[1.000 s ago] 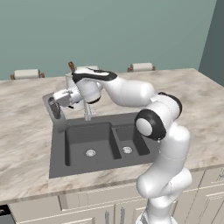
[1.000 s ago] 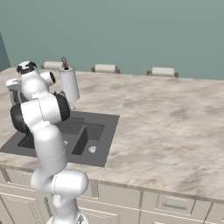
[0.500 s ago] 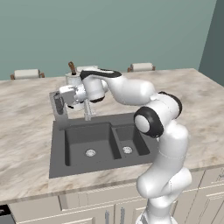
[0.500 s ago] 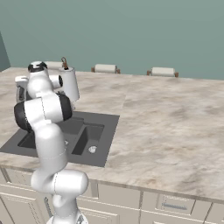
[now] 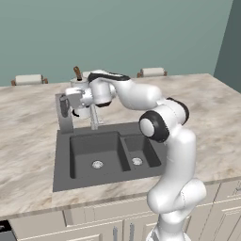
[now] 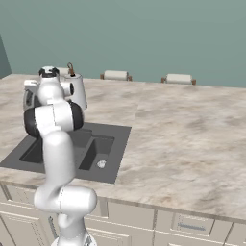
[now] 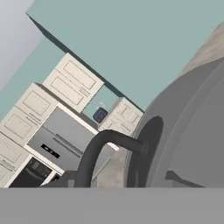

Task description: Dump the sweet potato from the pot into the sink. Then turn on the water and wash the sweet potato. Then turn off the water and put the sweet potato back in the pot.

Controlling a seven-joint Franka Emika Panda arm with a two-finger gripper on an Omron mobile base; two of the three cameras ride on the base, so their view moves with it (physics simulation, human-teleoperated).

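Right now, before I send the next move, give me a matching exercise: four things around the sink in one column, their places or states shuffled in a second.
1. wide grey metal pot
2. dark grey double-basin sink
3. slim silver curved faucet
4. white paper-towel roll with a brown top

A. standing behind the sink
B. tipped on its side at the sink's left rear corner
C. recessed in the marbled counter
D. rising from the sink's back rim

Pairs: 1-B, 2-C, 3-D, 4-A

Pot (image 5: 66, 113): grey metal, tipped on edge above the sink's (image 5: 101, 153) back-left rim, loop handle (image 7: 103, 151) visible. Sink: dark grey, double basin, silver drains.
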